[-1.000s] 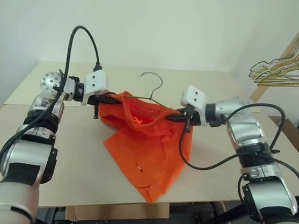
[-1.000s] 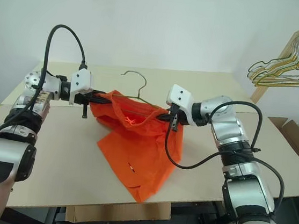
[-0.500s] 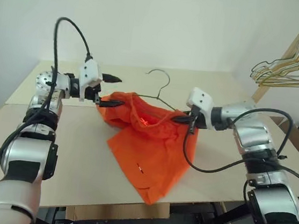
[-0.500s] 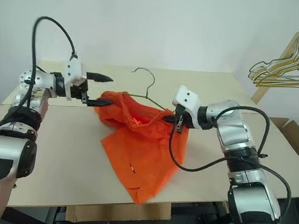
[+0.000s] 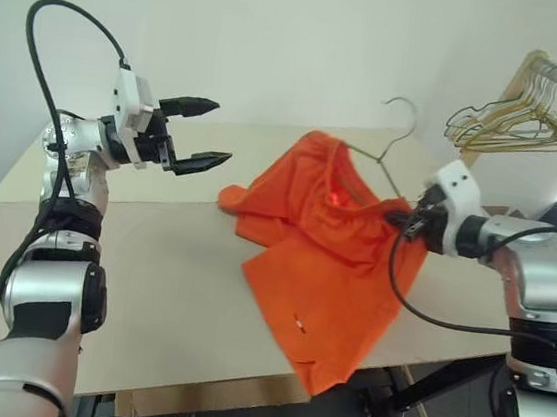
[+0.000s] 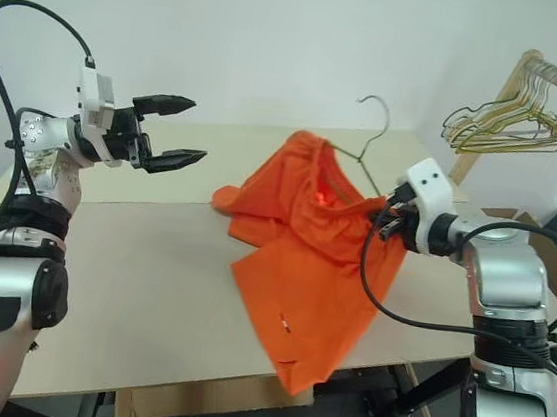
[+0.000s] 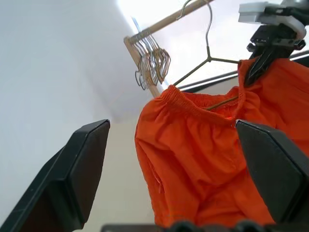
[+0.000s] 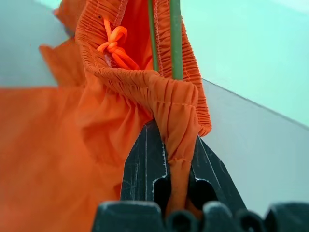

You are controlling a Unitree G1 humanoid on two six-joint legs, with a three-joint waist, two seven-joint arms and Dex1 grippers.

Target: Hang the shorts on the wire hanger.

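Visibly wrinkled orange shorts (image 5: pixel 330 245), thin wire hanger (image 5: pixel 394 151).

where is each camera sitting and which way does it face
Head eyes: forward and down over the table; both arms, open left claw.
Left wrist: along its open fingers at the shorts, wire hanger and right claw.
Right wrist: along the right claw, shut on the waistband.
All views share the shorts.
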